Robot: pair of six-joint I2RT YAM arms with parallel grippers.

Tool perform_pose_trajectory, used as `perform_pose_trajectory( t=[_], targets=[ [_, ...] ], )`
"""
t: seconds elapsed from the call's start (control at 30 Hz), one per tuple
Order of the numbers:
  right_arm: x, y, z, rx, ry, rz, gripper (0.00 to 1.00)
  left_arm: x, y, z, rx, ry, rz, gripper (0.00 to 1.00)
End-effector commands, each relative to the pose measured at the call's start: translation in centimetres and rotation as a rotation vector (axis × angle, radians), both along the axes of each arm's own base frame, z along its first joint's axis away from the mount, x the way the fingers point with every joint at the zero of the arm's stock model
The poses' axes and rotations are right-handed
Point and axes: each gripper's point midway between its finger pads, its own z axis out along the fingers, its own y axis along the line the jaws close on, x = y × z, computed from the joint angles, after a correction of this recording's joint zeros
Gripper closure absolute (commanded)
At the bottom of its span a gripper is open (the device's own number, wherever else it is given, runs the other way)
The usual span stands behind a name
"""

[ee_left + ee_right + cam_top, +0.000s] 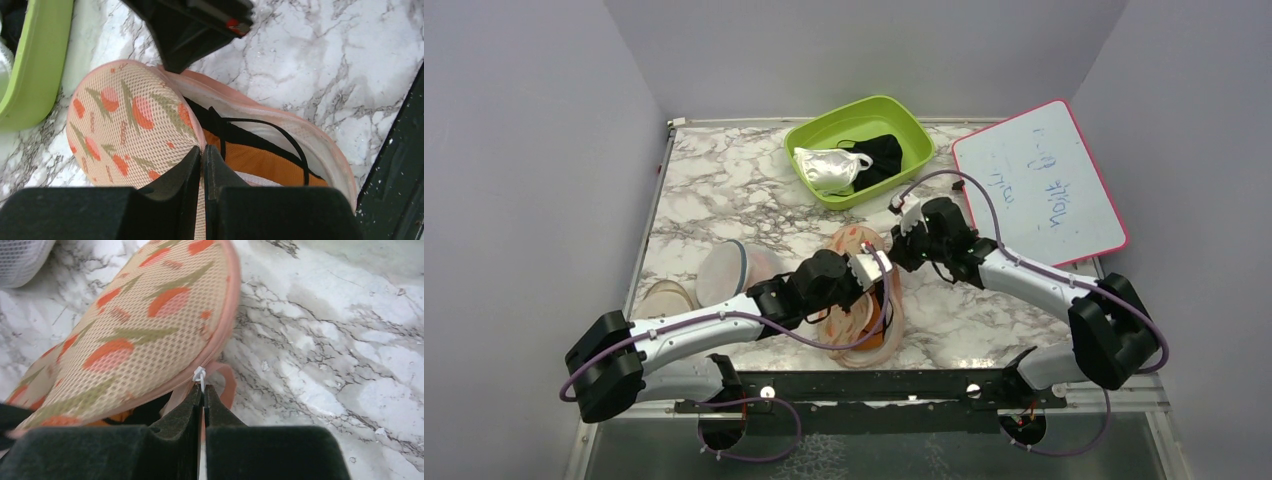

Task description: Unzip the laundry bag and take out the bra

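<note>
Left wrist: left gripper [201, 151] pinches laundry bag [125, 120], bra [260, 161] exposed.

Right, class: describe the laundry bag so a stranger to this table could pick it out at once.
On the marble table, look near the front middle, where the left gripper and right gripper meet. The laundry bag lies there, part open, an orange bra showing inside. Unlike the plain whitish mesh dome to its left, it is peach, pink-edged and printed with red-orange flowers.
</note>
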Motion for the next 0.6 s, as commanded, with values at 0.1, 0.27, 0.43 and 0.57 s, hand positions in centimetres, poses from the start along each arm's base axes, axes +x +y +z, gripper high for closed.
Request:
perform_pose_trajectory(
  t=[0.1,0.27,0.43,0.57],
  targets=[
    [6.1,-1.5,1.5,-0.014,-0.117,-0.149,0.99,-2.1,-1.5,1.1,-0.054,-0.014,-0.122,1.0],
    [5.9,-0.9,2.4,0.03,-0.144,-0.097,0.99,-1.7,-0.9,0.6,-0.048,-0.007,-0.064,1.0],
    [3.3,-0.7,2.6,0.089,-0.114,-0.042,0.99,0.0,-0.2,0.1,-0.009,-0.005,0.058,1.0],
    [1.0,-0.8,3.3,0.145,-0.093,-0.005,0.99,0.5,-0.6,-0.6,0.012,0.033,0.1,0.94]
  ],
)
